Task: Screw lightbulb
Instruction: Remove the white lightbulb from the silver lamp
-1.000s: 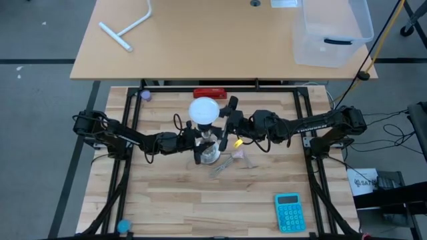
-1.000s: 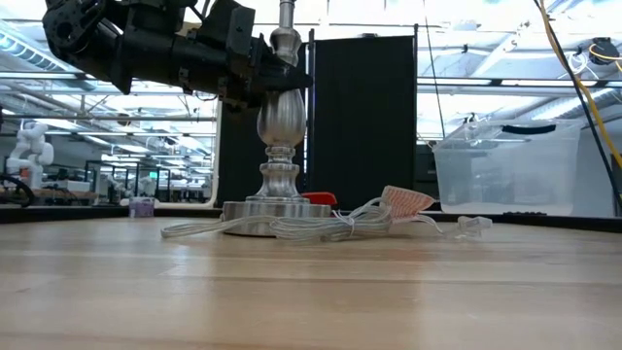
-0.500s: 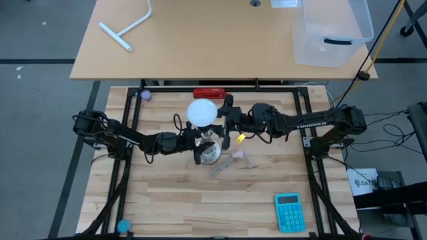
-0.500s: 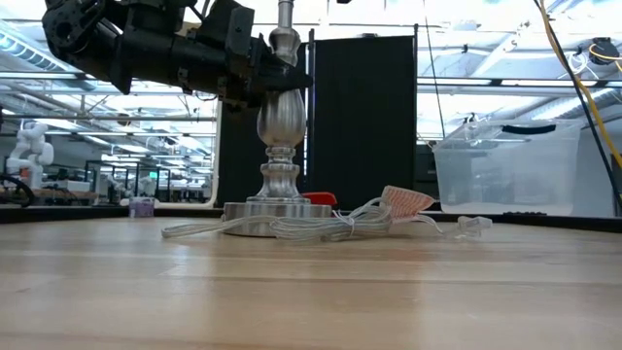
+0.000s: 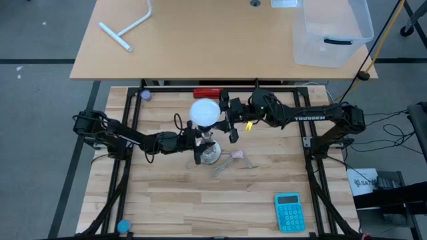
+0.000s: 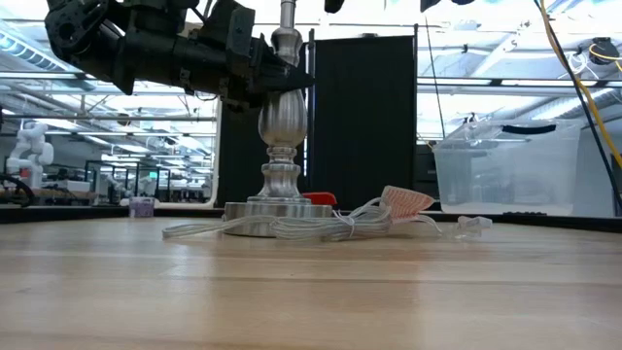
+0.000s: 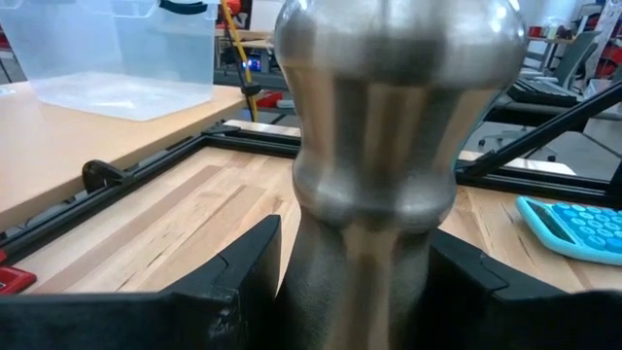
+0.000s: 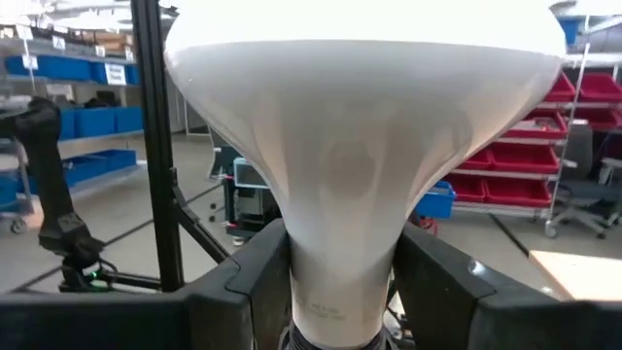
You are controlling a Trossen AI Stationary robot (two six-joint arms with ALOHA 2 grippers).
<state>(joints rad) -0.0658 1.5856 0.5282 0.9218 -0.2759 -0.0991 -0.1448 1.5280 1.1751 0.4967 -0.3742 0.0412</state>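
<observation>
The right gripper's (image 5: 222, 117) jaws close on the narrow neck of the white mushroom-shaped lightbulb (image 8: 364, 156), one dark finger (image 8: 264, 282) on each side. The bulb stands upright, long axis vertical, domed head up and base down, atop the silver turned-metal lamp stand (image 6: 282, 131) near the middle of the wooden table (image 5: 173, 200). The left gripper's (image 5: 198, 141) jaws clamp the stand's bulging stem (image 7: 374, 165) lower down, a finger (image 7: 243, 277) on either side. A clear coiled cord (image 6: 292, 228) lies by the stand's round foot.
</observation>
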